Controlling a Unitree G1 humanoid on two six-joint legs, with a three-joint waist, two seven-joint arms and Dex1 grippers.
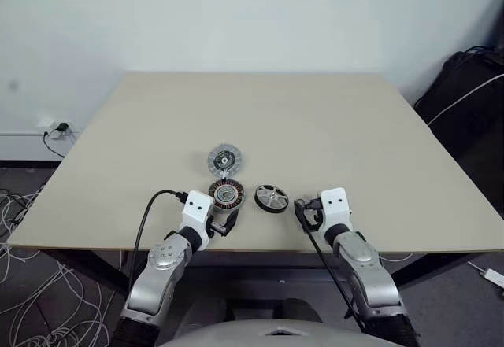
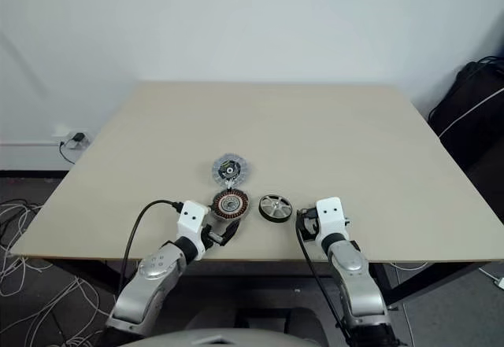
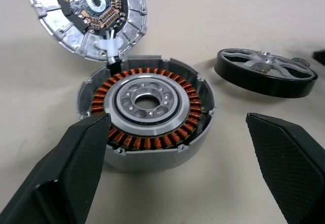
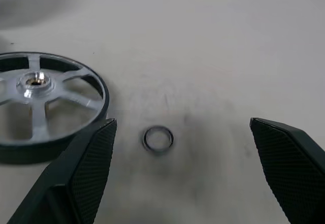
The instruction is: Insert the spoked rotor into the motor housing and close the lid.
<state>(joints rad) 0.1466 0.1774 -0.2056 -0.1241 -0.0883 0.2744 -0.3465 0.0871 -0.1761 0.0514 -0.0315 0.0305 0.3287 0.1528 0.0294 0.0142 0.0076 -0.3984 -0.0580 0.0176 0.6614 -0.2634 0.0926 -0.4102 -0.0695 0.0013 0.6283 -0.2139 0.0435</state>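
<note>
While both arms reach in over the near edge of the beige table point(image 1: 331, 119), you see the three motor parts lying in a tight cluster just ahead of them. Your left gripper point(image 1: 228, 225) hangs just short of the motor housing point(image 1: 227, 195), its two black fingers point(image 3: 76, 168) spread wide and holding nothing; from the left wrist the housing sits straight ahead between those fingers, its ring of copper windings and silver centre facing up. Beyond the housing, on the far side from you and touching or nearly touching its rim, lies the lid point(image 1: 224, 160), inner face up, with radial ribs and a dark hub showing and a short white lead running from it towards the housing. Beside the housing, on its right and slightly apart, the spoked rotor point(image 1: 272, 198) rests flat on the table, silver spokes up inside its black rim. Your right gripper point(image 1: 303, 213) is moving just to the right of that rotor, fingers point(image 4: 86, 173) likewise fully parted and empty. From the right wrist, a small metal washer ring point(image 4: 158, 138) lies on the table between the open fingers, with the rotor off to one side, near the tip of one finger but not touching it.
</note>
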